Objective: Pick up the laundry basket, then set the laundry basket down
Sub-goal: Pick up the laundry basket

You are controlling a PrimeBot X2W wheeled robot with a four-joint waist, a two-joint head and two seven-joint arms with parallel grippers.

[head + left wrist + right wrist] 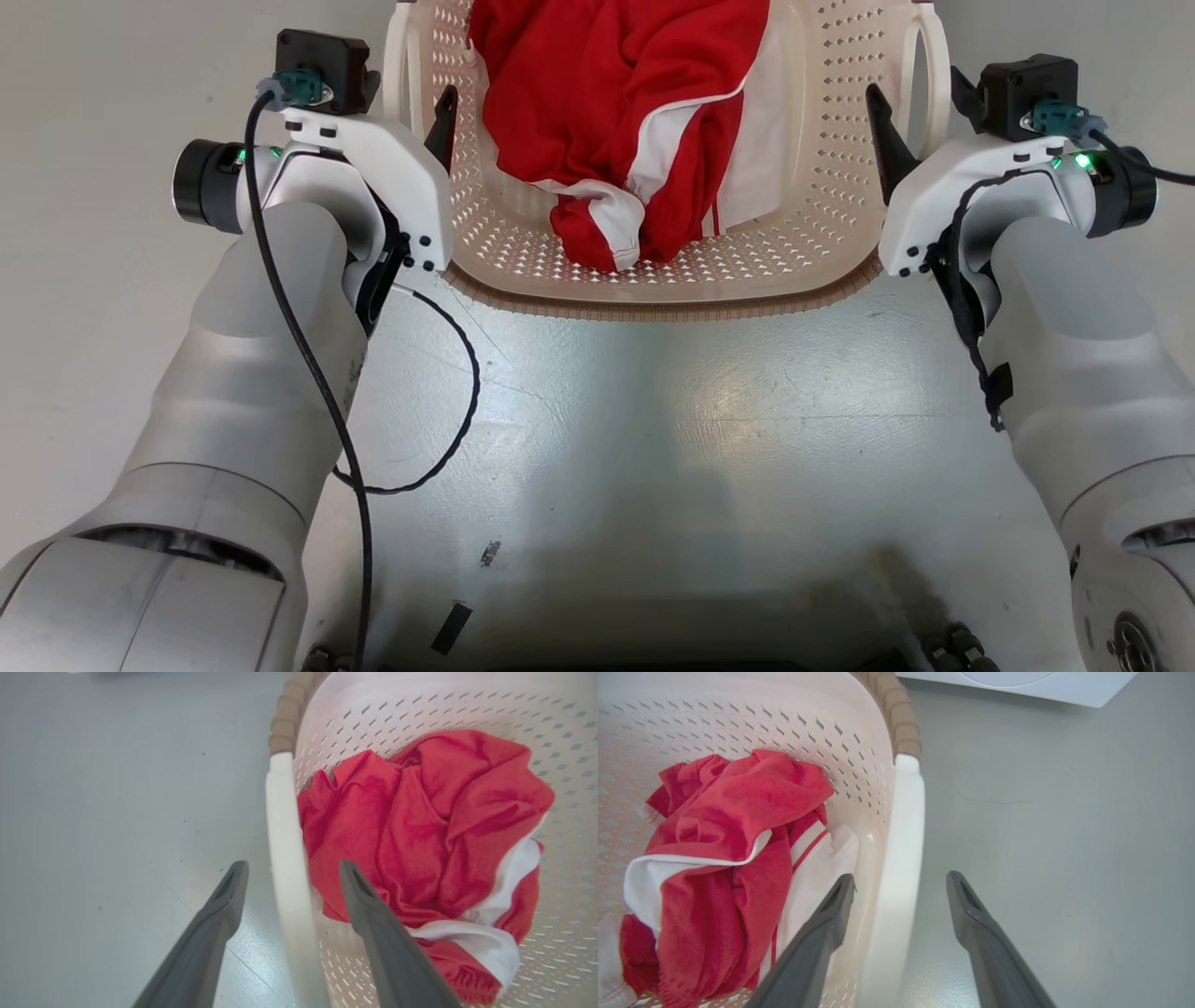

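The basket (653, 303) looks stiff and light; its handles (285, 826), straddled by the unclenched left gripper (293, 868) and right gripper (901, 879), suit gripping.

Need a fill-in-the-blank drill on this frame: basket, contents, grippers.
1. The garment in the basket is white and ____.
2. The left gripper straddles the basket's white ____.
3. The right gripper is ____, not shut.
Missing words: red; handle; open.
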